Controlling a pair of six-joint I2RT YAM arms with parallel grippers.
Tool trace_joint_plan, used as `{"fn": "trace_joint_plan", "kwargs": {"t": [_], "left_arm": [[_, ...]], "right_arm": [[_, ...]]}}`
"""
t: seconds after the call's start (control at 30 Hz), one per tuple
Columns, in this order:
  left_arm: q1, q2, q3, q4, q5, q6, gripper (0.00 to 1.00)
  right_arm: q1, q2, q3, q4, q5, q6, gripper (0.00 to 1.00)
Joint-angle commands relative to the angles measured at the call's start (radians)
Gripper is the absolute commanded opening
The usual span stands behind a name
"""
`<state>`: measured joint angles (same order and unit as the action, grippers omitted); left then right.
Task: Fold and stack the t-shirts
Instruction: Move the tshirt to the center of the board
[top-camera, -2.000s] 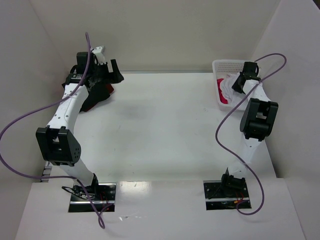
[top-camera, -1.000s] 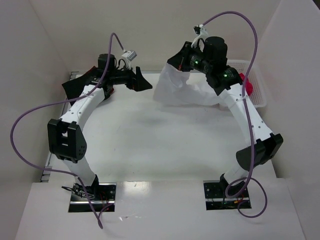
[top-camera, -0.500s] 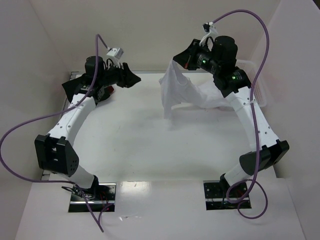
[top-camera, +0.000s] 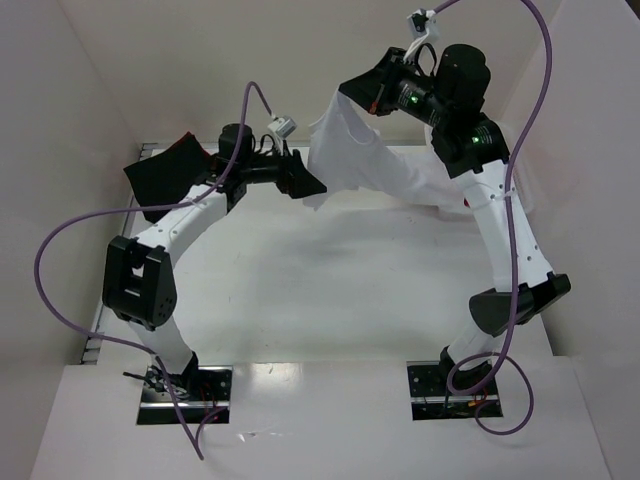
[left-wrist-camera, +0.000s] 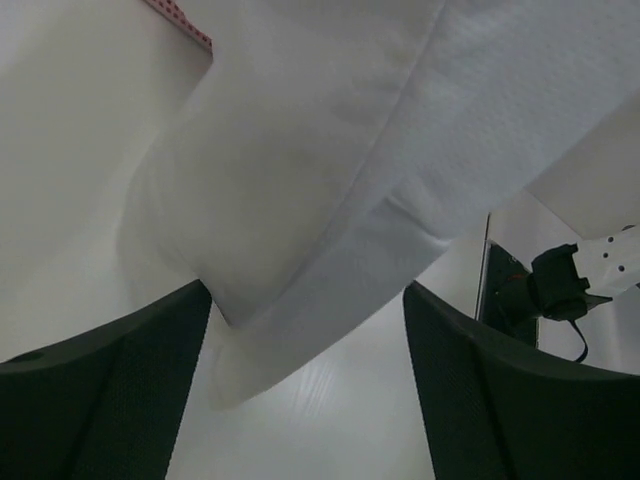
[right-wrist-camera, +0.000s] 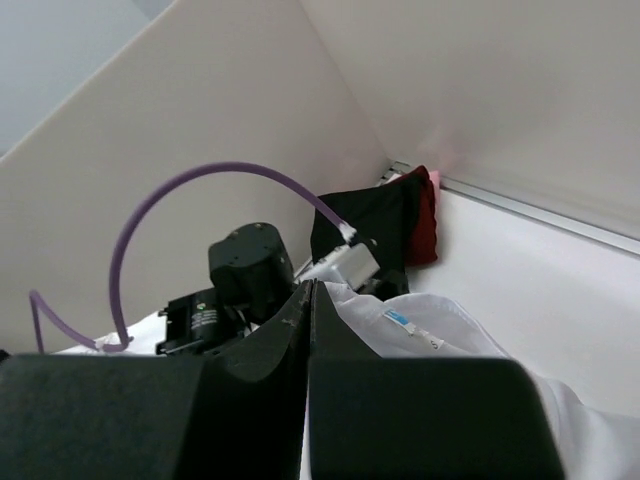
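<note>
My right gripper (top-camera: 350, 93) is raised high over the back of the table, shut on the collar edge of the white t-shirt (top-camera: 370, 165). The shirt hangs down and trails right onto the table. In the right wrist view the fingers (right-wrist-camera: 290, 330) press together, with the shirt's label side (right-wrist-camera: 440, 335) beside them. My left gripper (top-camera: 305, 185) is open at the shirt's lower left corner. In the left wrist view a hemmed sleeve (left-wrist-camera: 330, 250) dangles just beyond its two fingers (left-wrist-camera: 100, 400). The black t-shirt (top-camera: 160, 180) lies at the far left, with a dark red t-shirt (right-wrist-camera: 425, 210) under it.
The white lattice basket (top-camera: 526, 195) at the back right is mostly hidden behind my right arm. White walls close in the back and both sides. Purple cables loop off both arms. The arm bases sit at the near edge.
My right gripper has lifted the white t-shirt higher and a little left. My left arm has swung right, from the dark shirts to the hanging shirt's lower corner.
</note>
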<state>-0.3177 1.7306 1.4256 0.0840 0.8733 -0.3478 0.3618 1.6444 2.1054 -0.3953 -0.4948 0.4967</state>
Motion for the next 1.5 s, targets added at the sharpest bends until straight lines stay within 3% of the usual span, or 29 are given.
{"fn": "trace_joint_plan", "kwargs": {"t": [0.0,0.03,0.17,0.2,0.3,0.57,0.8,0.9,1.1,1.37,1.43,1.47], "left_arm": [[-0.011,0.02,0.049,0.154,-0.018,0.0,0.76],[-0.011,0.02,0.049,0.161,-0.02,0.0,0.71],[-0.011,0.02,0.045,0.218,-0.063,-0.039,0.16],[-0.011,0.011,0.061,0.204,-0.075,-0.039,0.07],[0.005,-0.042,0.096,0.097,-0.154,-0.025,0.01],[0.162,-0.364,0.179,-0.145,-0.37,0.054,0.0],[0.184,-0.629,0.248,-0.241,-0.551,0.115,0.0],[0.184,-0.667,0.248,-0.251,-0.515,0.105,0.0],[0.184,-0.611,0.219,-0.291,-0.345,0.103,0.0],[0.069,-0.462,-0.047,-0.251,-0.233,0.035,0.0],[0.032,-0.427,-0.059,-0.265,-0.197,0.044,0.05],[0.009,-0.406,-0.065,-0.287,-0.179,0.059,0.12]], "right_arm": [[-0.004,0.002,0.05,0.053,-0.061,0.01,0.0],[-0.004,0.002,0.05,0.053,-0.064,0.01,0.0],[-0.004,-0.015,0.056,0.053,-0.074,0.01,0.0],[-0.004,-0.018,0.069,0.047,-0.069,0.01,0.0],[-0.004,-0.012,0.119,0.042,-0.06,0.01,0.0],[-0.004,0.003,0.24,0.042,-0.065,0.031,0.0],[-0.004,-0.05,0.308,0.042,-0.056,0.04,0.0],[-0.004,-0.111,0.223,0.042,-0.025,0.016,0.0],[-0.004,-0.244,-0.19,0.085,0.131,-0.004,0.0],[-0.047,-0.34,-0.516,0.075,0.193,-0.003,0.04],[-0.057,-0.363,-0.563,0.075,0.193,0.009,0.08],[-0.057,-0.372,-0.593,0.075,0.196,0.01,0.13]]}}
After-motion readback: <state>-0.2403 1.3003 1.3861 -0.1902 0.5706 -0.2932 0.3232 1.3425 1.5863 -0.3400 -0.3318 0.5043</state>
